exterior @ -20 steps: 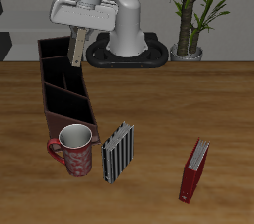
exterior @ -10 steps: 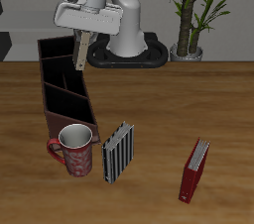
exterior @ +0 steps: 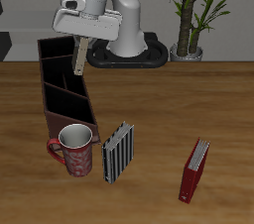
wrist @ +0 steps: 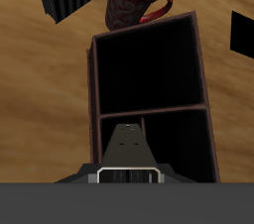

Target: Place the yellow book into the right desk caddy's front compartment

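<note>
- The yellow book (exterior: 76, 56) is being gripped upright by the closed gripper (exterior: 76, 40), hanging above the right desk caddy (exterior: 60, 94) — over its middle section, judging by the wrist view.
- The front compartment (wrist: 149, 69), beside the red mug (exterior: 73, 150), is being left unfilled.
- If the book is released here, the wrong section would be filled — or a divider clipped.

light: even, soft; shadows: faint; focus: sharp; caddy (wrist: 149, 69) interior: black
</note>
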Robot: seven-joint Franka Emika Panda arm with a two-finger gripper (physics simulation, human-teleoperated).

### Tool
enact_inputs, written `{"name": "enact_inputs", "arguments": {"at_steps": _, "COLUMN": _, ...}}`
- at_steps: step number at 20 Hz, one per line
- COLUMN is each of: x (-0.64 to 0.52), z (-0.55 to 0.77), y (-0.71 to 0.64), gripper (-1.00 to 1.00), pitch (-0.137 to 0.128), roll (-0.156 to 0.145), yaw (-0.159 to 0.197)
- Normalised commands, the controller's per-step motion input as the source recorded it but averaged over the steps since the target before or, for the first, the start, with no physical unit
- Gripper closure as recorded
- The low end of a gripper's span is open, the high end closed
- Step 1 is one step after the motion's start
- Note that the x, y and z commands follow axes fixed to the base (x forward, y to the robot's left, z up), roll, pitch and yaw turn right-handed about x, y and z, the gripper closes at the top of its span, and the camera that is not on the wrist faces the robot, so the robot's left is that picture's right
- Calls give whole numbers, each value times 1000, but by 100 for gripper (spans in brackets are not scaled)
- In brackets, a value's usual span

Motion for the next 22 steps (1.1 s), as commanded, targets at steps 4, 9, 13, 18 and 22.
{"name": "enact_inputs", "arguments": {"at_steps": 4, "x": 59, "z": -129, "y": 0, "gripper": 100, "pitch": 16, "roll": 7, "yaw": -10}}
{"name": "enact_inputs", "arguments": {"at_steps": 9, "x": 59, "z": -136, "y": -42, "gripper": 100, "pitch": 21, "roll": -7, "yaw": -28}}
{"name": "enact_inputs", "arguments": {"at_steps": 13, "x": 16, "z": -117, "y": -2, "gripper": 100, "pitch": 10, "roll": -6, "yaw": -15}}
{"name": "enact_inputs", "arguments": {"at_steps": 18, "x": 40, "z": -130, "y": -37, "gripper": 100, "pitch": 13, "roll": 1, "yaw": -4}}
{"name": "enact_inputs", "arguments": {"at_steps": 22, "x": 31, "z": -136, "y": -88, "gripper": 100, "pitch": 8, "roll": 6, "yaw": -2}}
